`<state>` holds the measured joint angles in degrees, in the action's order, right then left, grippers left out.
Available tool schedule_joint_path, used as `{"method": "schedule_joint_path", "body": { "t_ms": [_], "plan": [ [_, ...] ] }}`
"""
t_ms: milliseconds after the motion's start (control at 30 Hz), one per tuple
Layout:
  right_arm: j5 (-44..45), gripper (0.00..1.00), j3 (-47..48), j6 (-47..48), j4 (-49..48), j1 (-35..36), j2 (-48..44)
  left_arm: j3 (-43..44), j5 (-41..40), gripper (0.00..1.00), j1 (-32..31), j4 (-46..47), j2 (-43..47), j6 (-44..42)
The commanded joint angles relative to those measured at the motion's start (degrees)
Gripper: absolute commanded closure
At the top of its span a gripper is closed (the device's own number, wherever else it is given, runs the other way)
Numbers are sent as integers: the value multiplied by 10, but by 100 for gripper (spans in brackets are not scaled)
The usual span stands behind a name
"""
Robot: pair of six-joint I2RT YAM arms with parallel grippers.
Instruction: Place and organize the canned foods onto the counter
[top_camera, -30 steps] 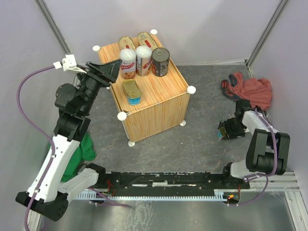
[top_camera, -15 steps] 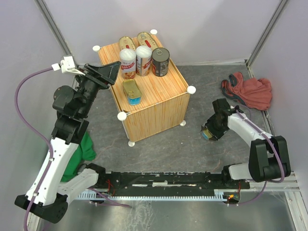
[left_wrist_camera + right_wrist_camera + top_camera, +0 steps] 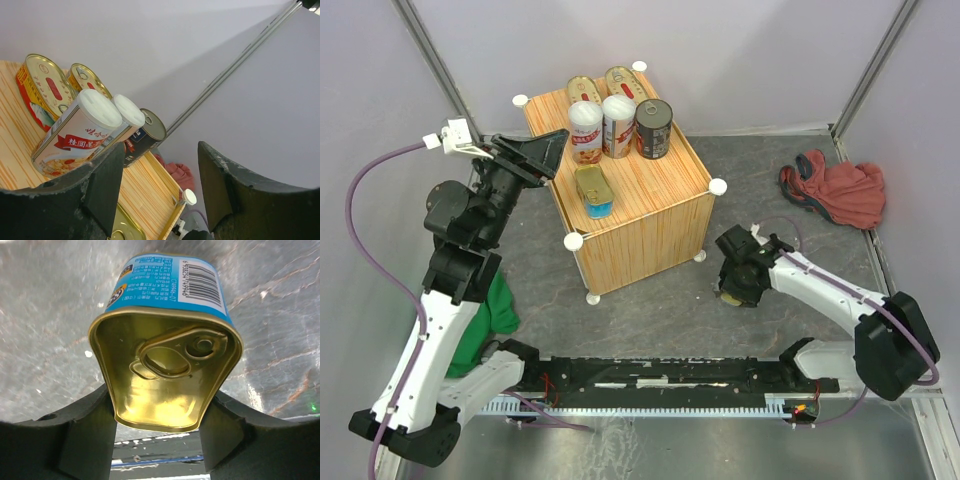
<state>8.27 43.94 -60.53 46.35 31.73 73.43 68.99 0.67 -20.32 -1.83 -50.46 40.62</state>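
The counter is a light-wood box with white corner knobs. On it stand two oval gold cans, two tall white-lidded cans, a dark round can and a rectangular gold can with blue sides. My left gripper is open and empty at the counter's left edge; its wrist view shows the tall cans and the dark can. My right gripper is shut on a second rectangular gold can, low over the floor to the right of the counter's front corner.
A red cloth lies at the right wall. A green cloth lies by the left arm's base. The grey floor runs in front of the counter. The rail with the arm bases is at the near edge.
My right arm has swung left from the right wall toward the counter, carrying the rectangular can. The left arm has barely moved.
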Motion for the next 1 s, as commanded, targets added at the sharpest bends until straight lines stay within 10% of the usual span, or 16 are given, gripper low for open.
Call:
{"method": "schedule_joint_path", "body": {
  "t_ms": [0,567,967],
  "plan": [
    [71,82,3,-19,25,72,-21,28,17,34,3,-1,9,23],
    [105,81,28,58,-18,323,62,45,23,35,3,-23,6,18],
    [120,57,19,124,-54,384,76,40,16,35,3,-40,23,14]
  ]
}}
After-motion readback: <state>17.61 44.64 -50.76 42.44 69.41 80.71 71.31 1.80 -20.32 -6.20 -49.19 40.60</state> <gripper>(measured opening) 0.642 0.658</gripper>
